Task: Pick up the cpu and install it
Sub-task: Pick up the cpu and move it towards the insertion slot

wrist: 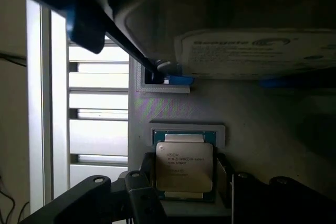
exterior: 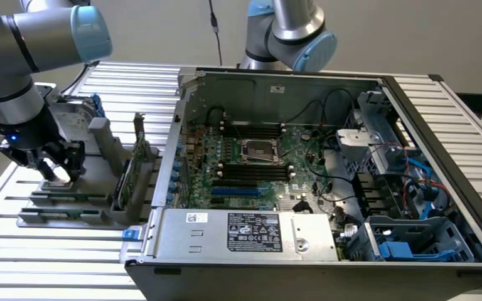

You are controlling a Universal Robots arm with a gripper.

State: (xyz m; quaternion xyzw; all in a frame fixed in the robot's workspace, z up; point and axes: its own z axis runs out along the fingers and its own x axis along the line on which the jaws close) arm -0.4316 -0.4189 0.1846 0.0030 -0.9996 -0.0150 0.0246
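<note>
A small, flat, square chip, the cpu (wrist: 185, 167), lies face up in a shallow recess of a grey parts holder (wrist: 252, 129). Its silvery metal top carries fine print. It looks light, stiff and thin, with a smooth top that is probably slippery. The underside is likely delicate, so the safest hold is on two opposite side edges, kept level.

In the wrist view the gripper (wrist: 185, 182) is spread, with one dark finger (wrist: 148, 174) on each side of the cpu. The chip sits squarely between them, still seated in its recess. Whether the pads touch its edges, I cannot tell.

Just beyond the chip on the same holder rests a hard drive (wrist: 252, 51) with blue brackets.

In the exterior view the gripper (exterior: 55, 168) points straight down over the holder (exterior: 65, 204) on a slatted metal table (exterior: 48, 251), at about nine o'clock from an open computer case (exterior: 275, 88). The empty metal-framed socket (exterior: 258, 149) sits near the middle of the green board inside, well apart from the chip. A second robot joint (exterior: 291, 37) stands behind the case at twelve o'clock.
</note>
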